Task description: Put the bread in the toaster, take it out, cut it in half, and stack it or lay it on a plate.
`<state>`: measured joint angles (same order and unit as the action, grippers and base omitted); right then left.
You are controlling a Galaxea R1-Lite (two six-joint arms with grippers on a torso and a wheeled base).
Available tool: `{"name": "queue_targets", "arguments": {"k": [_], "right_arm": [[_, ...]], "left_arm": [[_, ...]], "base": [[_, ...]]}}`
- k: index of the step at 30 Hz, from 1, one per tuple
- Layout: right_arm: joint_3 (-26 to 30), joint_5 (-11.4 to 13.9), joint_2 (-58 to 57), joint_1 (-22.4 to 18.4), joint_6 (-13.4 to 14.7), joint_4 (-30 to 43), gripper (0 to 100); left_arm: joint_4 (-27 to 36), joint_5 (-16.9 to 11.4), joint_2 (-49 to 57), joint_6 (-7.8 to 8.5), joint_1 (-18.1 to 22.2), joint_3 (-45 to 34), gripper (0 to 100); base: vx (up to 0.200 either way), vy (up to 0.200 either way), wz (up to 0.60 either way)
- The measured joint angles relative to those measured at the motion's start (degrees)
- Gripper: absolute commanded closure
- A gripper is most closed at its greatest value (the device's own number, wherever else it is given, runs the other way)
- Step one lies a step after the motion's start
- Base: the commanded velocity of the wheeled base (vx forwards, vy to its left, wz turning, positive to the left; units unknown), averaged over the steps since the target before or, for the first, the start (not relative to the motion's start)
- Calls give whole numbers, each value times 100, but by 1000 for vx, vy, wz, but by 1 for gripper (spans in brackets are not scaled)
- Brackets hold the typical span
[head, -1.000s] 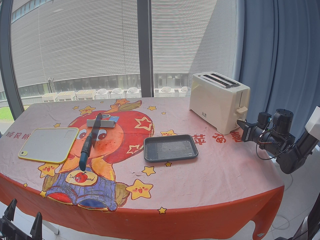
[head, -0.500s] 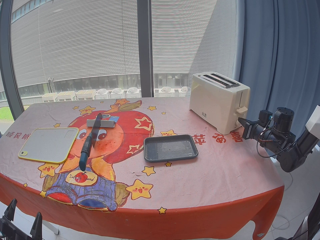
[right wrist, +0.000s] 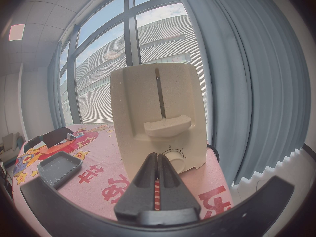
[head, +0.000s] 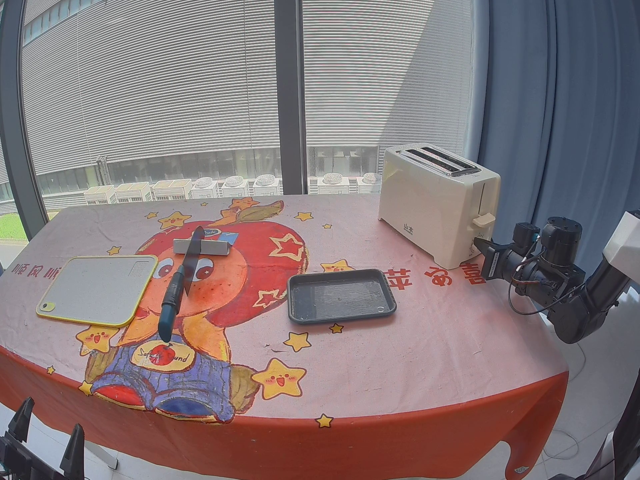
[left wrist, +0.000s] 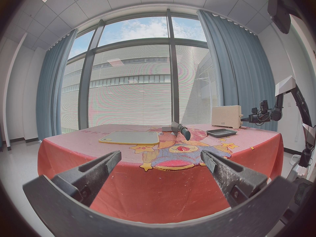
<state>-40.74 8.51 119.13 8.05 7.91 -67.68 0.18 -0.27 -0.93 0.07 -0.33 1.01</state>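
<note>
- Right hand (right wrist: 157,155) has its two black fingers pressed together with nothing between them. It's nosed up to the control end of the cream plastic two-slot toaster (head: 433,211), right by the round dial (right wrist: 174,156) and below the cream lever (right wrist: 167,125). Touching or not, can't tell.
- That lever sits at the low end of its track. The slots just look dark from the head view, so whether the bread is down in there I can't say.
- My guess on handling: the toaster's a light hollow box on a cloth-covered surface (head: 413,361), so any sideways shove could skate it. Better to hook the lever tab from underneath and go straight up.
- Toast should be light, stiff-ish, crumbly and probably hot. Pinch the top edge softly, since a hard squeeze would crack it.
- Left hand (left wrist: 160,154) hangs with its fingers wide apart, low in front of the surface, well apart from everything.
- Dark grey rectangular tray (head: 341,295) sits mid-surface. The blue-handled black-bladed knife (head: 177,285) leans on a small grey block (head: 201,246), just beside the pale grey yellow-rimmed cutting board (head: 97,289).
</note>
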Motion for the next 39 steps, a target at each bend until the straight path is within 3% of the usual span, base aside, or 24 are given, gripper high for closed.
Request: {"name": "queue_targets", "arguments": {"k": [39], "right_arm": [[116,-11,118,-9,-9,-6,100]], "left_arm": [[0,0,0,2,0,0,0]], "base": [[0,0,0]]}}
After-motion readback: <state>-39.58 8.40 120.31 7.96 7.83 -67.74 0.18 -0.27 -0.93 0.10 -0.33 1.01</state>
